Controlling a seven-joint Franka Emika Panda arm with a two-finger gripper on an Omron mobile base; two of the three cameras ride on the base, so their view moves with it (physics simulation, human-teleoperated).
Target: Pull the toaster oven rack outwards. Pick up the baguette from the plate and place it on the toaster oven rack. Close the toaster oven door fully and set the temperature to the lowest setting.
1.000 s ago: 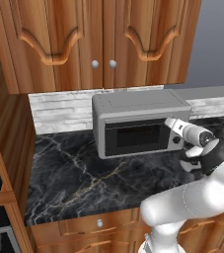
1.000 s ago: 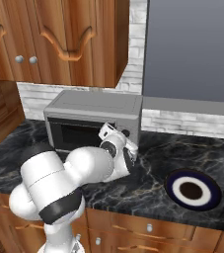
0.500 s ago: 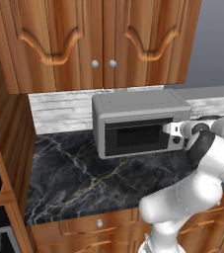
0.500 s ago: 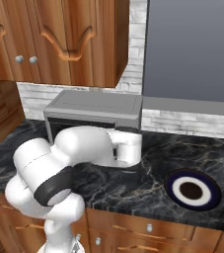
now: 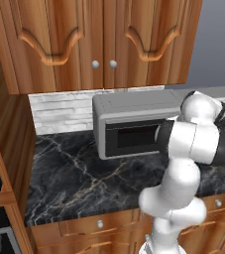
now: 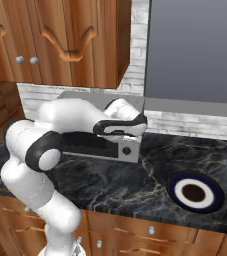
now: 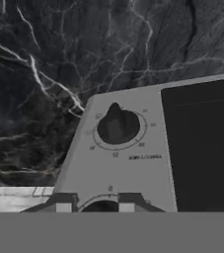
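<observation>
Hand view showed the end effector [image 7: 94, 203] narrowly parted around a knob [image 7: 99, 207], having swung onto the toaster oven [image 5: 134, 124] panel (door [image 5: 133, 137] shut, temperature step underway).

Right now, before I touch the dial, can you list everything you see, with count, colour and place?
Boxy grey metal toaster oven: one, grey, back of the counter against the wall.
Toaster oven door: one, grey frame with dark glass, closed.
Black round knobs: two on the oven's panel beside the window; the gripper sits at the second.
Small round plate: one, dark centre, pale ring, dark rim, on the counter apart from the oven; nothing on it.
Dark marble counter: one.
Wooden wall cabinets: brown, above the oven.
Gripper: one, dark fingertips straddling a knob.
</observation>
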